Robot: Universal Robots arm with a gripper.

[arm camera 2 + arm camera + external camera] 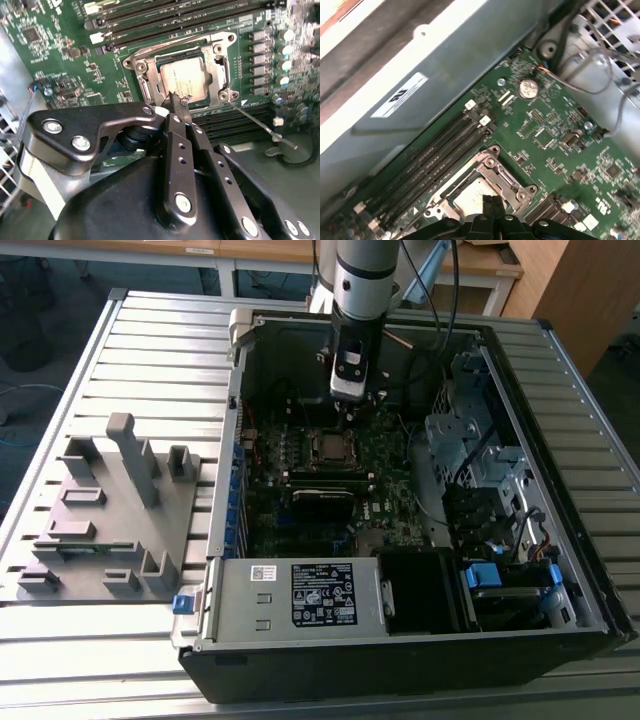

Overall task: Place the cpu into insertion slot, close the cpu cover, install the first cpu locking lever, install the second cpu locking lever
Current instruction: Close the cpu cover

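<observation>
The case (590,570) lies open on the slatted table (150,350), and a grey fixture (110,510) sits beside it toward the table edge at the exterior view's left. The arm comes down into the case near its far wall, and the hand (345,408) hangs over the middle of the board (390,500).

The cpu (187,80) sits flat in the slot (149,89), its dull silver top facing up. The cover (218,75) lies down over it, framing the chip on all sides. A thin wire lever (260,125) sticks out from one corner of the cover and runs free across the board, unlatched. Whether the other lever is latched cannot be told.

In the second wrist view the hand (180,99) has its two fingers pressed together with nothing between them. Their tips rest at the cover's near edge, touching or just above the rim of the chip. In the first wrist view the hand (492,201) meets the cpu (469,197) at that edge of the cover (502,179). The long black memory slots (435,155) run alongside, and a coin battery (528,89) sits further off on the board.
</observation>
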